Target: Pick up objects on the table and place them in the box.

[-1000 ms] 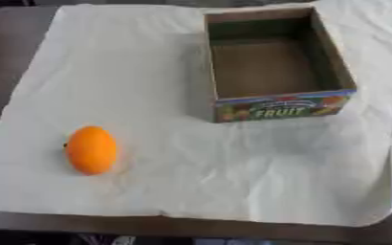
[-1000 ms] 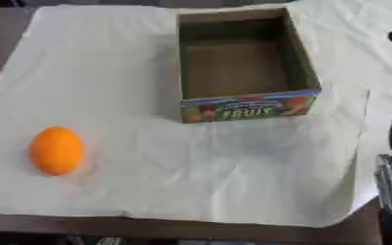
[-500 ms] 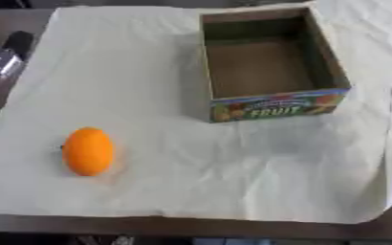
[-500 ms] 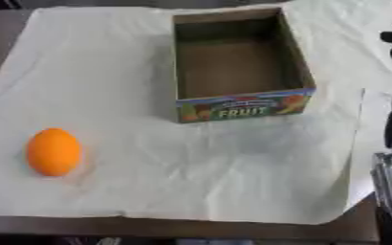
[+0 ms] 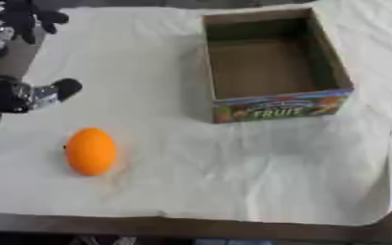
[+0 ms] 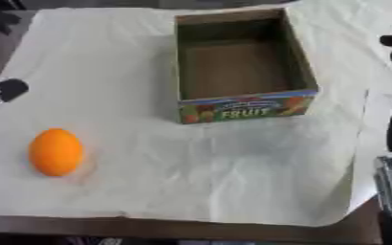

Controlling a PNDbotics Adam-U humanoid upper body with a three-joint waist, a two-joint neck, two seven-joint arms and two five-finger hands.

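At left edge, left hand [image 5: 19, 91] (cropped); orange fruit [image 5: 91, 151]

orange fruit [image 5: 91, 151] – smooth, round, lying on the pale sheet near the front left, nothing touching it | box [image 5: 274, 65] – open-top cardboard, standing upright toward the back right, well apart from the fruit, inside looks bare brown (front panel has a colourful print reading FRUIT)
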